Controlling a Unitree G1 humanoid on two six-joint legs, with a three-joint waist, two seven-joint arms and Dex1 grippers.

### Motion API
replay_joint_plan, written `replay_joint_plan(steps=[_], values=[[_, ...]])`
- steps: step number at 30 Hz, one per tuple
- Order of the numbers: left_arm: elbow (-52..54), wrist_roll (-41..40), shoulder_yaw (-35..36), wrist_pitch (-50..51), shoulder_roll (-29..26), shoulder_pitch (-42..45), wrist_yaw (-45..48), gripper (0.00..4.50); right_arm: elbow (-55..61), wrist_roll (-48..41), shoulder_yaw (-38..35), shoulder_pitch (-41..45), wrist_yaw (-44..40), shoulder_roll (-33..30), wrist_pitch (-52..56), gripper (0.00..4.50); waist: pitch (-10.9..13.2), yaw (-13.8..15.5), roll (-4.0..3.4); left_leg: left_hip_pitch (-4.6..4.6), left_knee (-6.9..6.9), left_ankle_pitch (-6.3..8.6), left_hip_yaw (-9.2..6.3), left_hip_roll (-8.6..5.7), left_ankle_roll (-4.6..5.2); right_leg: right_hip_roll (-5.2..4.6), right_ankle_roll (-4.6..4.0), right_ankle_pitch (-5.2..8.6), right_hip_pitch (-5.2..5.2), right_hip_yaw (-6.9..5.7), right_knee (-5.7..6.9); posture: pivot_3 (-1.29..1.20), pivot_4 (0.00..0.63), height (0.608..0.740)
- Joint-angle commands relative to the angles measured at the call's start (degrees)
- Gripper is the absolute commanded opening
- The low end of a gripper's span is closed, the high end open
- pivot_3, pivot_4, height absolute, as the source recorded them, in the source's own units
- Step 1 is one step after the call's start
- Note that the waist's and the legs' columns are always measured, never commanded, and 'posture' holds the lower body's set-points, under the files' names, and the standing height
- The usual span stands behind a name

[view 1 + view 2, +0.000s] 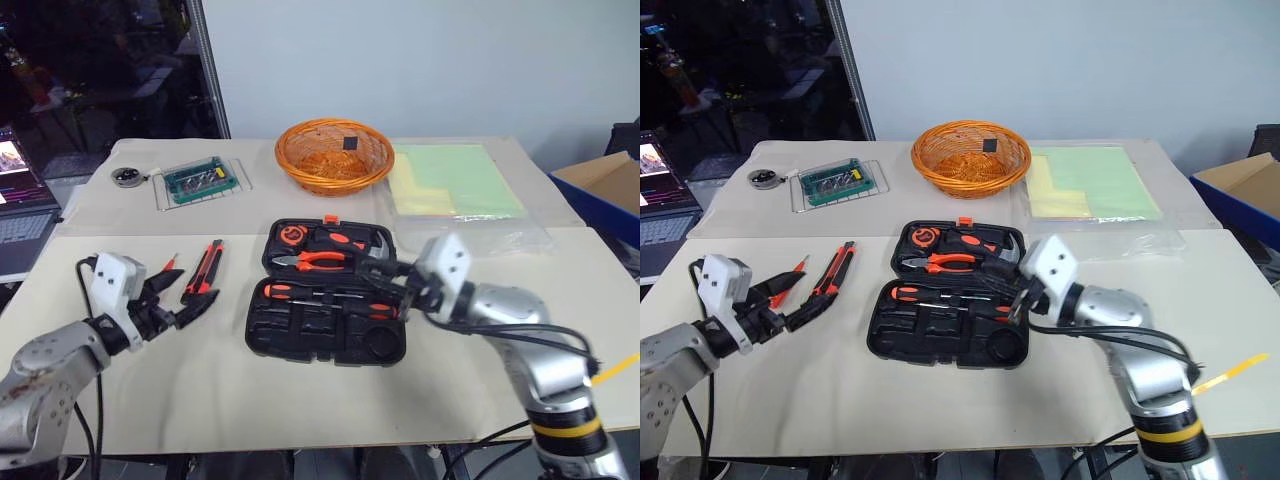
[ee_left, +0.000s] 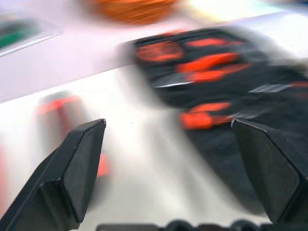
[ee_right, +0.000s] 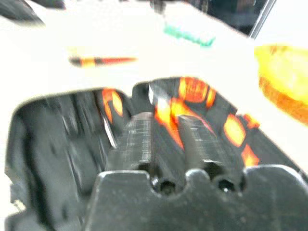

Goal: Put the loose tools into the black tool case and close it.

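Orange-black utility knife (image 1: 204, 268) left of open black moulded case (image 1: 325, 292): light, rigid, slick; likely best pinched mid-handle. Left gripper (image 1: 172, 301) spread empty; right gripper (image 1: 391, 283) nearly closed.

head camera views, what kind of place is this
Probably a robotics lab or workshop bench: a pale table holds an open black tool case, a green circuit board and an orange wicker basket, with a laptop at the side.
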State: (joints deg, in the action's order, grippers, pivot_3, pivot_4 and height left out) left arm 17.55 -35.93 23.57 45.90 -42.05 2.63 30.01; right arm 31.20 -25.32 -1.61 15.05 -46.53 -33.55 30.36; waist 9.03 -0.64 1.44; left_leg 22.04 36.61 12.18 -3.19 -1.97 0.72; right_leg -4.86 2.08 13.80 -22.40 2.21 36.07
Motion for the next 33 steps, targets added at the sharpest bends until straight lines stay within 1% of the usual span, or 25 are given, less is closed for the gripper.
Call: replay_joint_plan(steps=[1, 3, 5, 6, 8, 10, 14, 17, 20, 21, 22, 24, 25, 26, 28, 29, 31, 33], values=[[-9.6, 3.5, -1.0, 4.4, -2.6, 8.7, -4.7, 4.5, 6.3, -6.9, -4.3, -2.6, -2.6, -3.7, 3.3, 2.78, 0.0, -0.1, 0.02, 0.0, 0.0, 0.0, 0.0, 0.0, 0.0, 0.01, 0.0, 0.0, 0.0, -0.01, 0.0, 0.0, 0.15, 0.74], [-15.2, 6.2, -3.9, 4.3, -4.1, 14.2, -4.5, 4.5, 8.7, -9.6, -6.2, -3.3, -2.4, -5.4, 4.7, 3.57, 0.1, 0.0, 0.06, 0.0, 0.0, 0.0, 0.02, -0.02, 0.0, 0.01, 0.01, 0.0, -0.01, 0.0, 0.02, 0.0, 0.15, 0.74], [-20.1, 8.7, -7.3, 4.4, -5.6, 18.4, -3.3, 4.5, 10.3, -11.5, -7.1, -3.4, -1.7, -6.6, 5.8, 4.19, 0.1, 0.0, 0.09, 0.0, 0.0, -0.01, 0.02, -0.02, 0.0, 0.03, 0.03, 0.02, -0.01, -0.02, 0.0, 0.0, 0.15, 0.74], [-22.4, 9.5, -8.6, 4.8, -6.1, 20.2, -2.6, 4.5, 10.9, -12.3, -7.4, -3.3, -1.4, -7.0, 6.2, 4.43, 0.1, -0.1, 0.09, -0.02, 0.0, 0.0, 0.03, -0.02, 0.0, 0.03, 0.03, 0.02, 0.02, -0.01, -0.02, 0.0, 0.15, 0.74], [-29.9, 12.7, -13.3, 4.6, -7.6, 25.4, 0.0, 4.5, 12.8, -13.2, -8.3, -4.3, -1.2, -8.6, 6.5, 4.43, 0.1, -0.3, 0.09, 0.0, 0.0, 0.0, 0.07, -0.04, -0.01, 0.0, 0.04, 0.01, 0.0, 0.01, -0.05, 0.0, 0.15, 0.74], [-34.7, 15.2, -17.0, 4.5, -8.8, 28.2, 2.4, 4.5, 13.8, -13.1, -8.5, -5.1, -0.7, -9.5, 6.5, 4.43, 0.2, -0.2, 0.11, 0.06, 0.0, 0.02, 0.07, -0.07, -0.04, -0.01, 0.01, 0.0, -0.07, 0.02, -0.04, 0.0, 0.15, 0.74], [-41.9, 19.8, -20.9, 2.4, -8.8, 31.4, 3.3, 4.5, 15.0, -13.3, -9.0, -6.1, 1.3, -10.0, 6.4, 4.43, 0.2, -0.4, 0.12, 0.35, -0.02, 0.05, 0.16, -0.06, -0.04, -0.01, -0.01, -0.02, -0.51, 0.06, 0.02, 0.0, 0.15, 0.74], [-44.3, 21.7, -22.5, 1.5, -8.6, 32.0, 4.5, 3.74, 15.8, -13.4, -9.4, -7.2, 2.0, -10.1, 5.8, 4.5, 0.1, -0.2, 0.12, 0.61, -0.01, 0.05, 0.14, -0.05, -0.04, -0.03, -0.03, -0.04, -0.77, 0.06, 0.09, 0.0, 0.15, 0.74], [-44.8, 22.3, -22.9, 1.0, -7.9, 32.1, 5.9, 2.65, 16.1, -13.1, -9.3, -7.8, 2.1, -10.2, 5.2, 4.5, 0.1, -0.2, 0.12, 0.59, -0.01, 0.05, 0.15, -0.07, -0.04, -0.1, -0.03, -0.04, -0.76, 0.07, 0.11, 0.0, 0.15, 0.74], [-45.0, 22.4, -22.9, 0.8, -7.7, 32.1, 6.0, 2.19, 16.1, -12.9, -9.2, -7.9, 2.0, -10.2, 5.0, 4.5, 0.1, -0.2, 0.12, 0.59, -0.01, 0.05, 0.16, -0.06, -0.04, -0.1, -0.03, -0.05, -0.75, 0.08, 0.11, 0.0, 0.15, 0.74], [-45.1, 22.5, -22.7, 0.7, -7.5, 32.0, 6.2, 1.91, 16.1, -12.8, -9.1, -8.0, 2.0, -10.2, 4.8, 4.5, 0.1, -0.2, 0.12, 0.58, -0.01, 0.04, 0.17, -0.06, -0.04, -0.1, -0.03, -0.06, -0.75, 0.08, 0.11, 0.0, 0.15, 0.74], [-45.1, 22.3, -21.9, 0.0, -7.1, 31.4, 6.4, 1.1, 16.1, -12.5, -8.9, -8.1, 1.8, -10.2, 4.3, 4.5, 0.1, -0.2, 0.12, 0.51, -0.01, 0.04, 0.17, -0.04, -0.04, -0.1, -0.03, -0.08, -0.71, 0.08, 0.13, 0.0, 0.15, 0.74], [-44.5, 21.1, -20.4, -0.8, -6.8, 30.8, 7.0, 0.67, 16.1, -12.3, -8.9, -8.2, 1.8, -10.2, 4.1, 4.5, 0.1, -0.3, 0.12, 0.48, -0.01, 0.04, 0.19, -0.03, -0.04, -0.09, -0.04, -0.09, -0.7, 0.08, 0.14, 0.0, 0.15, 0.74], [-43.3, 19.4, -18.1, -2.6, -6.3, 30.3, 7.7, 0.39, 16.1, -12.0, -8.8, -8.3, 1.7, -10.2, 3.8, 4.5, 0.1, -0.3, 0.12, 0.45, -0.01, 0.04, 0.2, -0.02, -0.04, -0.09, -0.04, -0.09, -0.69, 0.08, 0.15, 0.0, 0.15, 0.74], [-39.0, 14.9, -10.6, -8.1, -4.8, 29.9, 8.1, 0.37, 16.4, -10.5, -8.9, -9.2, 1.3, -10.3, 1.8, 4.5, 0.2, -0.2, 0.12, 0.45, -0.01, 0.04, 0.21, -0.01, -0.04, -0.09, -0.04, -0.09, -0.7, 0.09, 0.14, 0.0, 0.15, 0.74], [-37.1, 12.1, -7.8, -6.9, -4.6, 30.2, 9.3, 0.37, 16.7, -10.5, -9.2, -9.9, 1.3, -10.3, 1.4, 4.5, 0.2, -0.1, 0.17, 0.51, 0.0, 0.04, 0.21, 0.01, -0.04, -0.09, -0.05, -0.09, -0.74, 0.08, 0.13, 0.0, 0.15, 0.74], [-30.2, 7.2, -6.5, -4.1, -6.3, 29.5, 16.4, 0.37, 17.5, -11.3, -10.8, -11.7, 1.4, -10.3, 1.1, 4.5, 0.2, 0.0, 0.24, 0.78, 0.12, 0.04, 0.13, 0.03, -0.04, -0.09, -0.06, -0.12, -0.9, 0.03, 0.11, 0.0, 0.15, 0.74], [-21.5, 2.4, -9.2, -0.7, -9.0, 27.6, 25.1, 0.37, 18.6, -10.6, -13.2, -14.1, 1.5, -10.2, -0.6, 4.5, 0.2, 0.1, 0.24, 0.93, 0.13, 0.04, 0.1, -0.01, -0.05, -0.13, -0.03, -0.16, -0.97, 0.01, 0.04, 0.0, 0.15, 0.74]])
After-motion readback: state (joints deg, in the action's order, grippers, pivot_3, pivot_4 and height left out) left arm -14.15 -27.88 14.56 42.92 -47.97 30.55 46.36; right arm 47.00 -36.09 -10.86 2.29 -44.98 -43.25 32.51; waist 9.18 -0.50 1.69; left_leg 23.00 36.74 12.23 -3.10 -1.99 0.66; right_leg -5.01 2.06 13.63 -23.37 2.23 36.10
